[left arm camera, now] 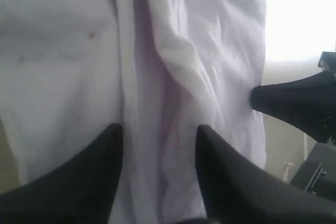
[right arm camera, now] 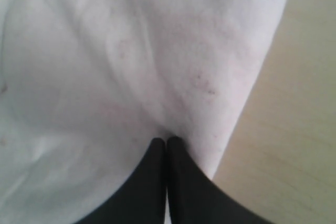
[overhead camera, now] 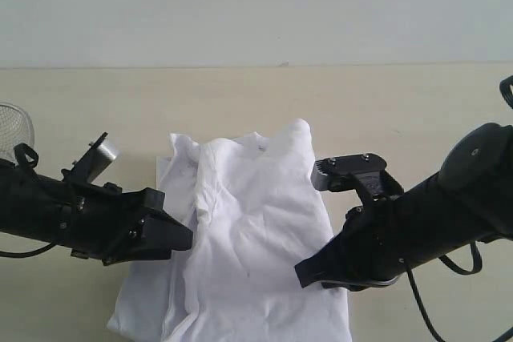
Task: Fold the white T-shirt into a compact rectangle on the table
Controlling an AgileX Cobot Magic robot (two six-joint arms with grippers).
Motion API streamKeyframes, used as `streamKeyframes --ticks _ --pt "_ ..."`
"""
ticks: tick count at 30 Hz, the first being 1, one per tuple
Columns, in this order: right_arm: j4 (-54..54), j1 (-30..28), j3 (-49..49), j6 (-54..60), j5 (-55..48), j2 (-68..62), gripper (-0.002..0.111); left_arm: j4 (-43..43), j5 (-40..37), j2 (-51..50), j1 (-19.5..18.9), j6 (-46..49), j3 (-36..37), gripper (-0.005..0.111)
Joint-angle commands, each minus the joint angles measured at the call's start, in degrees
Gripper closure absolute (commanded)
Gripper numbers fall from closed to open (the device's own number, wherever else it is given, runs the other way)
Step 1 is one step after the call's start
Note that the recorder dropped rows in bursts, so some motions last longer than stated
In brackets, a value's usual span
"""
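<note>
Left gripper [left arm camera: 157, 129] is standing wide here, its two black fingers [left arm camera: 94, 177] well apart and pointing over a long ridge of cloth running between them; nothing is being pinched. Right gripper [right arm camera: 167, 141] is showing the opposite: fingertips pressed flat together, tips resting on the fabric close to its edge. Whether a thin layer is caught in there I cannot tell.

Both are working on the white T-shirt [overhead camera: 256, 238], which is lying in the middle of the table [overhead camera: 401, 110] between the two arms, with the left gripper at its left edge and the right gripper at its right edge. The shirt is looking plain white and is lying folded lengthwise into a rough tall strip, neckline end at the far side, near end running out of the exterior view. Wrinkles and soft ridges are running along its length, and one layer is sticking out on the left. Faint reddish specks and a pinkish tint are showing through the cloth in the wrist views, too blurred to read as letters.

A wire-mesh basket [overhead camera: 12, 130] is peeking in at the table's left edge.
</note>
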State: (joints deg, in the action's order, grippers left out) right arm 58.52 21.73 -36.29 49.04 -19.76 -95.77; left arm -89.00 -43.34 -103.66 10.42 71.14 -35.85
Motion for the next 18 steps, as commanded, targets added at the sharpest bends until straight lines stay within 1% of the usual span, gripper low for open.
streamKeyframes --ticks 1,4,9,11,14,16,18 --pt "-0.16 0.07 0.28 0.40 0.89 0.22 0.108 -0.03 0.33 -0.17 0.07 0.48 -0.16 0.064" --pt "-0.16 0.07 0.28 0.40 1.15 0.22 0.108 -0.04 0.23 -0.17 0.07 0.48 -0.16 0.064" --pt "-0.16 0.07 0.28 0.40 1.26 0.22 0.108 -0.04 -2.11 -0.17 0.07 1.71 -0.16 0.063" --pt "-0.16 0.07 0.28 0.40 1.26 0.22 0.108 -0.04 -3.94 -0.17 0.07 2.19 -0.16 0.059" --pt "-0.16 0.07 0.28 0.40 1.26 0.22 0.108 -0.04 -4.07 -0.17 0.07 2.19 -0.16 0.052" --pt "-0.16 0.07 0.28 0.40 1.14 0.22 0.108 0.08 -3.39 -0.17 0.07 2.19 -0.16 0.050" --pt "-0.16 0.07 0.28 0.40 1.14 0.22 0.108 0.17 -3.24 -0.17 0.07 2.19 -0.16 0.050"
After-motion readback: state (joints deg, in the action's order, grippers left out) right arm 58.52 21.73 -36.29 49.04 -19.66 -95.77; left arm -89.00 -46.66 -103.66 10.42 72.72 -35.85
